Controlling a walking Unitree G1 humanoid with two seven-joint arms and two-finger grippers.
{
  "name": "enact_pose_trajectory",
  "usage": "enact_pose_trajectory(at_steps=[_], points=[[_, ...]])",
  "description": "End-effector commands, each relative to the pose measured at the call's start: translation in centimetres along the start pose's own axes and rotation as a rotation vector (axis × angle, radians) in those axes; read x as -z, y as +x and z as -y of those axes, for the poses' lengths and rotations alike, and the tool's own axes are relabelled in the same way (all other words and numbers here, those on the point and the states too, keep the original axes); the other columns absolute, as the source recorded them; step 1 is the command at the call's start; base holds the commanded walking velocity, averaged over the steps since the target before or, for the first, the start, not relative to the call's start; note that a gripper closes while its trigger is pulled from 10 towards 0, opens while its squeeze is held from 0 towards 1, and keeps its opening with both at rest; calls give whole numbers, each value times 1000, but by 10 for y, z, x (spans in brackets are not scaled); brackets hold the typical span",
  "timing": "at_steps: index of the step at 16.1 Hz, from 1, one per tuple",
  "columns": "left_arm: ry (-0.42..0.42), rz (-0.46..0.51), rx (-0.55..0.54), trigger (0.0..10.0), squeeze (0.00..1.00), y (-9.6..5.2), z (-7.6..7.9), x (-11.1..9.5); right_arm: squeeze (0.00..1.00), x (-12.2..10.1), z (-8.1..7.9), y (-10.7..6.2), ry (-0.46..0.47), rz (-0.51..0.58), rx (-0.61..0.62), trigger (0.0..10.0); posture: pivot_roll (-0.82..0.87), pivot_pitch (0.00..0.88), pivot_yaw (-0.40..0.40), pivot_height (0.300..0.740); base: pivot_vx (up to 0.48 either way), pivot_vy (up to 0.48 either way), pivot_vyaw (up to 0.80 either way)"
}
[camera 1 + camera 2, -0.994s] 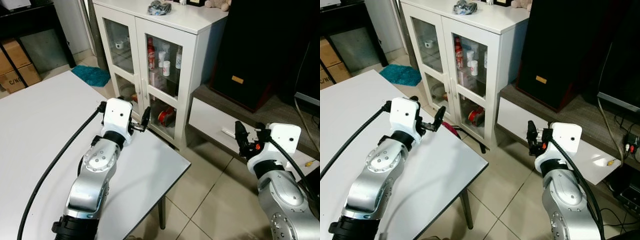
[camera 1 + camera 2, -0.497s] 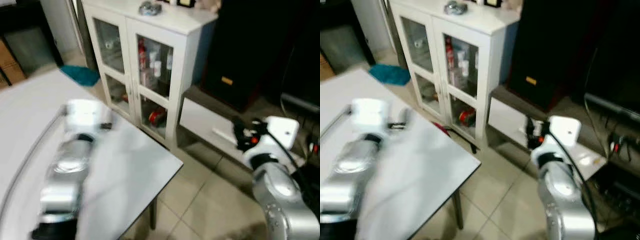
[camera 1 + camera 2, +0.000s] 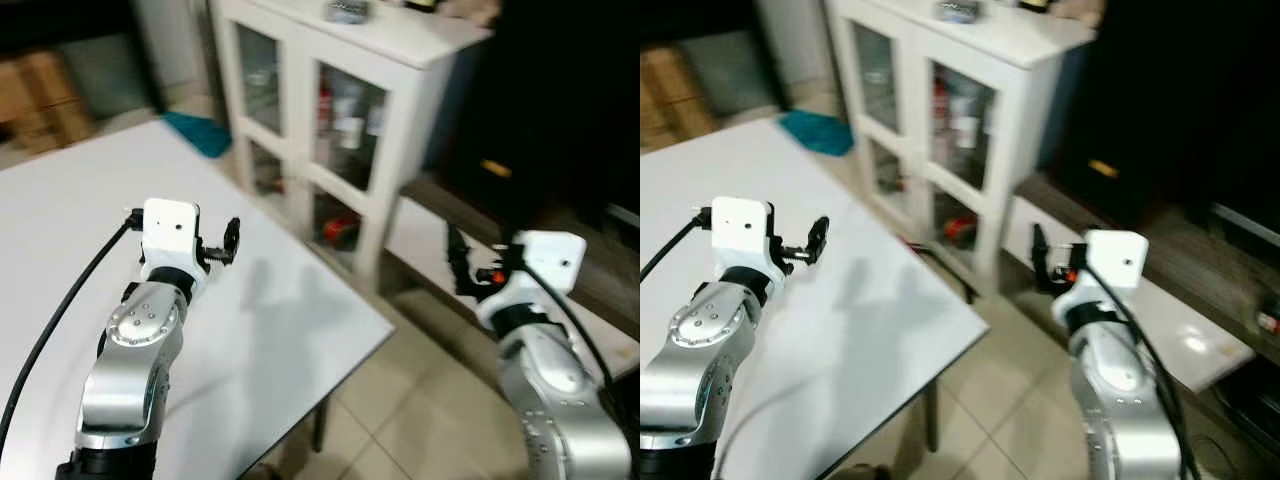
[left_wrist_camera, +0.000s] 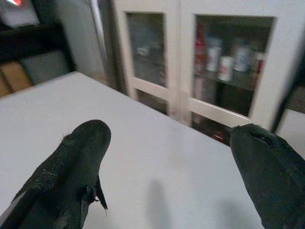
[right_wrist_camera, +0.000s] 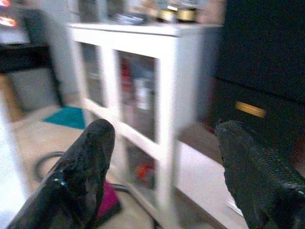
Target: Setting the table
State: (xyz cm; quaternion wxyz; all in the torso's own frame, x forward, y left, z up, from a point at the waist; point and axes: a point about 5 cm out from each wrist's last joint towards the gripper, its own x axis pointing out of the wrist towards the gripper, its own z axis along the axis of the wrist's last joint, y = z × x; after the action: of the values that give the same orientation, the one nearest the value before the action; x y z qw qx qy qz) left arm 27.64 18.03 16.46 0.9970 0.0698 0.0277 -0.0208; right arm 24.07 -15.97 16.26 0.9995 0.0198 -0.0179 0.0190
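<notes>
You are looking down at a white worktop (image 3: 60,260) that runs to a corner at the lower middle of the head view, with pale tiled floor (image 3: 420,420) past its edge. Your left tool (image 3: 228,243) is held above the worktop, near its far edge, fingers spread apart and holding nothing; in its wrist view the two black fingers (image 4: 71,162) stand wide with bare white surface between them. Your right tool (image 3: 456,262) hangs off the worktop, over the floor, pointing toward a low white shelf unit (image 3: 420,225); its fingers are also apart and empty.

Beyond the worktop's far edge stands a white cabinet (image 3: 400,60) with glass doors (image 3: 345,115). Bottles and cups sit on its shelves, blurred; one red item (image 3: 342,229) lies on the bottom shelf. Small objects rest on the cabinet top (image 3: 345,10), too blurred to name. A teal mat (image 3: 200,133) lies on the floor beside the cabinet. Cardboard boxes (image 3: 45,95) sit at the far left.
</notes>
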Motion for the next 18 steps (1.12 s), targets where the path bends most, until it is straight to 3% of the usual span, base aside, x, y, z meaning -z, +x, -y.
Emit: enact_pose_trajectory(at_steps=[1, 3, 4, 5, 10, 11, 12, 13, 14, 16, 17, 18], points=[[13, 34, 9, 10000, 1000, 1, -2, -6, 1000, 1, 1, 1, -24, 5, 6, 10000, -18, 0, 11, 740, 0, 0, 800], [74, 113, -29, 10000, 1000, 4, -6, -16, 1000, 3, 4, -1, -33, 2, 14, 10000, -17, 0, 15, 740, 0, 0, 800], [46, 149, -27, 10000, 1000, 4, -5, -23, 1000, 3, 4, 0, -31, -3, 12, 10000, -20, 0, 16, 740, 0, 0, 800], [55, 147, 13, 10000, 0, 2, 0, -23, 1000, 3, 4, 2, -19, -2, 25, 10000, -24, 0, 19, 740, 0, 0, 800], [121, 99, 1, 10000, 0, 4, 3, -9, 1000, 7, 5, 6, 29, -15, 57, 10000, -25, 0, 17, 740, 0, 0, 800], [105, 78, -20, 10000, 0, 4, 0, -6, 1000, 9, 8, 7, -42, -42, 108, 10000, -23, 0, 14, 740, 0, 0, 0], [105, 74, -22, 10000, 0, 4, 0, -6, 1000, 10, 9, 7, -55, -58, 131, 10000, -23, 0, 14, 740, 0, 0, 0], [113, 74, -33, 10000, 0, 3, -2, -5, 863, 14, 10, 6, -88, -91, 138, 10000, -16, 0, 5, 740, 0, 0, 0], [117, 73, -42, 10000, 0, 2, -4, -5, 482, 15, 10, 4, -72, -95, 102, 10000, -11, 0, -4, 740, 0, 0, 0], [119, 72, -47, 10000, 0, 1, -3, -5, 475, 14, 5, 3, -8, -79, 41, 10000, 2, 0, -15, 740, 0, 0, 0], [123, 74, -47, 10000, 0, 0, -3, -6, 404, 13, 2, 4, -2, -75, 31, 10000, 9, 0, -21, 740, 0, 0, 0], [124, 76, -48, 10000, 0, 0, -3, -7, 243, 11, 0, 5, 10, -67, 23, 10000, 11, 0, -24, 740, 0, 274, 419]])
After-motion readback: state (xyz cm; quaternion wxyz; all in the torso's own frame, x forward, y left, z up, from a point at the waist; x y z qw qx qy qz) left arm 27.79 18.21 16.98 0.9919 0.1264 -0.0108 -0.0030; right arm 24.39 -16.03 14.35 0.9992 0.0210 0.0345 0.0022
